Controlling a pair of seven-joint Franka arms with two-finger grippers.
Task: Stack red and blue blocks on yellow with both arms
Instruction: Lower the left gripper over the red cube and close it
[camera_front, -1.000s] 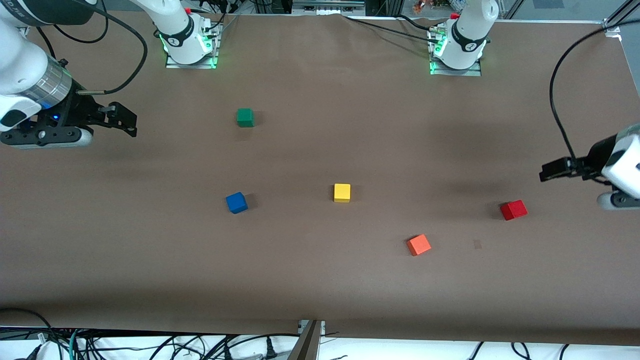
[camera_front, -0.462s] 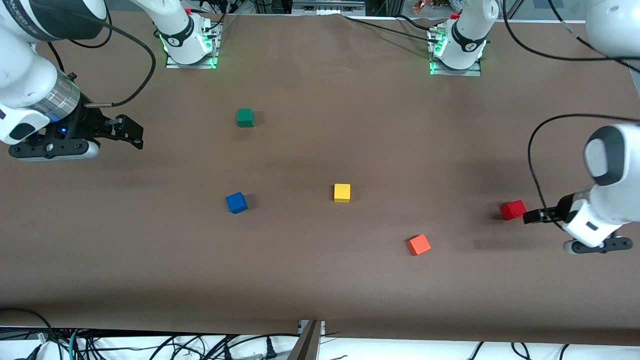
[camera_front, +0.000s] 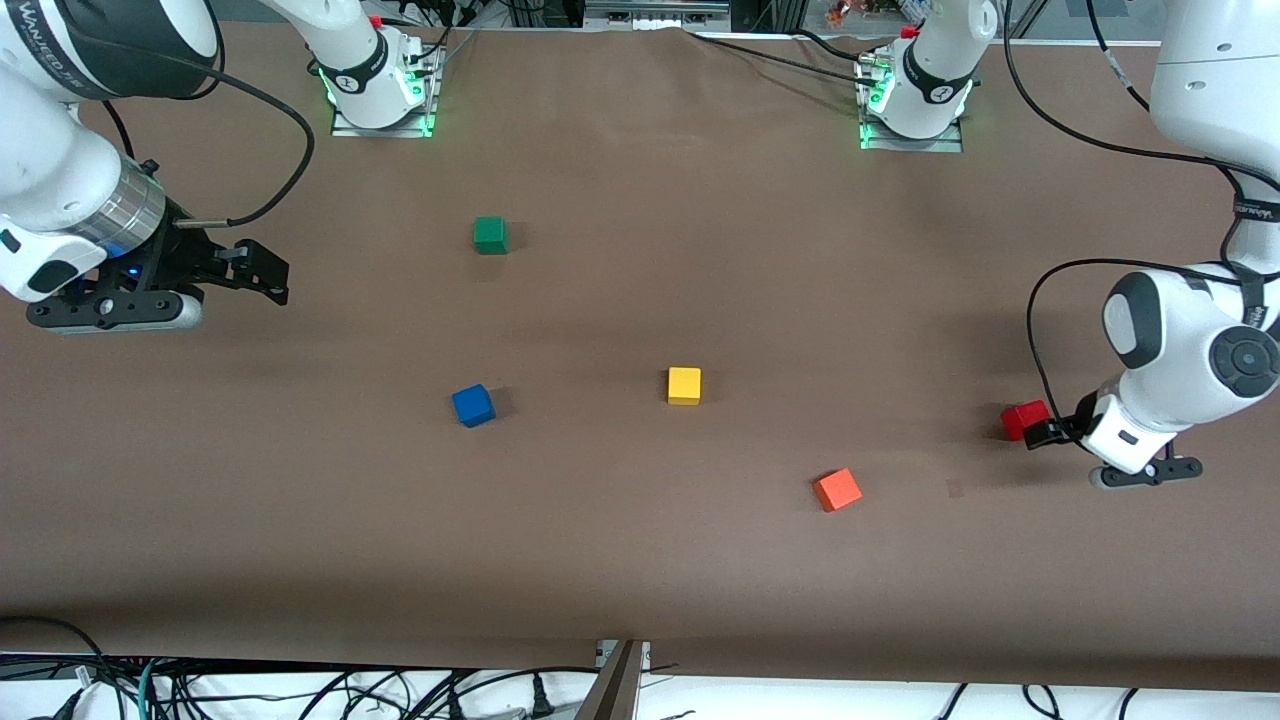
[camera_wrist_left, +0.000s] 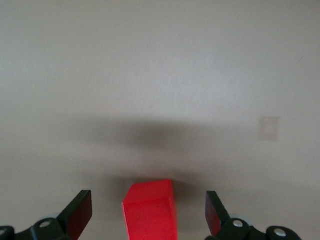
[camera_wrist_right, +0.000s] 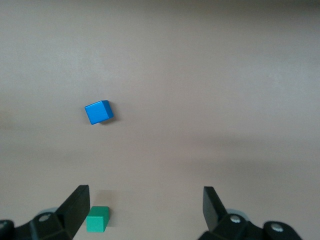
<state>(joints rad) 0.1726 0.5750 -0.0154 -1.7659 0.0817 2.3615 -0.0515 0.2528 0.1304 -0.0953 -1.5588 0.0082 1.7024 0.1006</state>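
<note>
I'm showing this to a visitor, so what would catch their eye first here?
Probably the left gripper, low over the small deep red cube at the left arm's end of the table, its fingers open on either side. Next, the small bright yellow cube mid-table, with the small royal blue cube beside it.

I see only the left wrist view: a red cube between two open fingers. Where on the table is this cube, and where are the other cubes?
Observer: The red cube lies at the left arm's end of the table; the left gripper is open around it.
Operator: Where is the yellow one?
Observer: The yellow cube sits mid-table, with nothing on it.
Operator: And the blue?
Observer: The blue cube lies beside the yellow one, toward the right arm's end.
Operator: The other arm?
Observer: The right gripper hangs open over its end of the table, holding nothing.
</note>
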